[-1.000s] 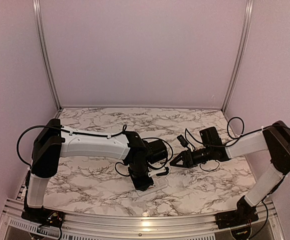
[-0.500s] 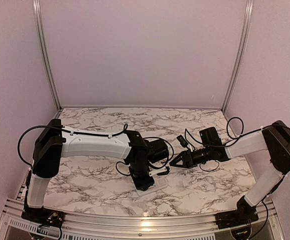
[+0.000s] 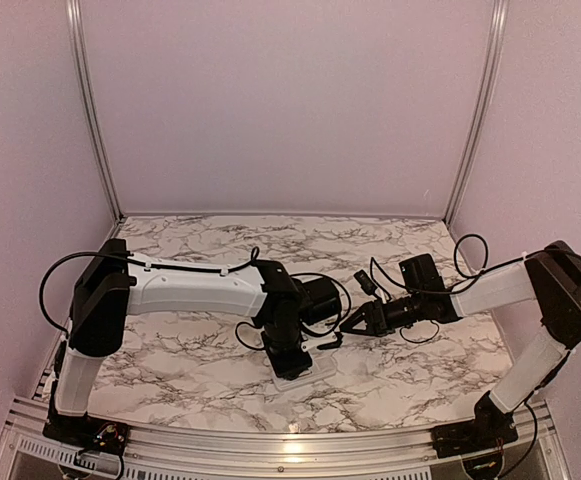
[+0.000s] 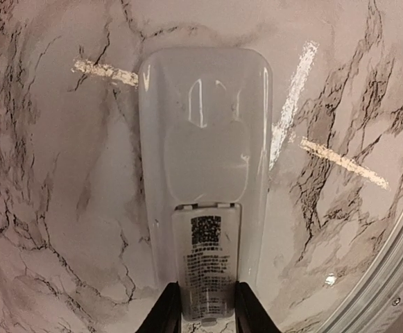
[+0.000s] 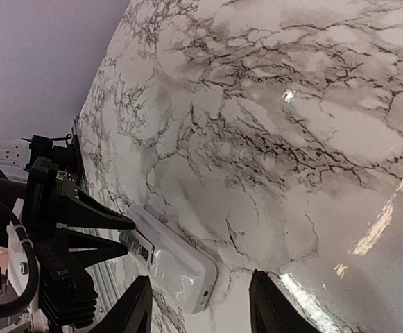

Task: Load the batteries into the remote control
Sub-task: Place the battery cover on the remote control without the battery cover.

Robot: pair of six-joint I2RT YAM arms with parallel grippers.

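The white remote control (image 4: pixel 204 139) lies back-up on the marble table, near the front edge; it also shows in the top view (image 3: pixel 317 373) and the right wrist view (image 5: pixel 180 267). Its battery cover (image 4: pixel 206 267), printed with a code and small text, sits at the near end, slightly raised there in the right wrist view (image 5: pixel 137 244). My left gripper (image 4: pixel 207 312) points down and is shut on that cover's sides; it also shows in the top view (image 3: pixel 295 366). My right gripper (image 3: pixel 350 325) is open and empty, low and just right of the remote (image 5: pixel 200 277). The batteries are out of view.
Black cables (image 3: pixel 400 325) loop from both wrists over the table's middle. A metal rail (image 4: pixel 395 277) runs along the front edge close to the remote. Plain walls with metal corner posts (image 3: pixel 90 110) enclose the marble table (image 3: pixel 200 355).
The left arm has edged slightly to the right while holding the cover. The right gripper has stayed almost in place.
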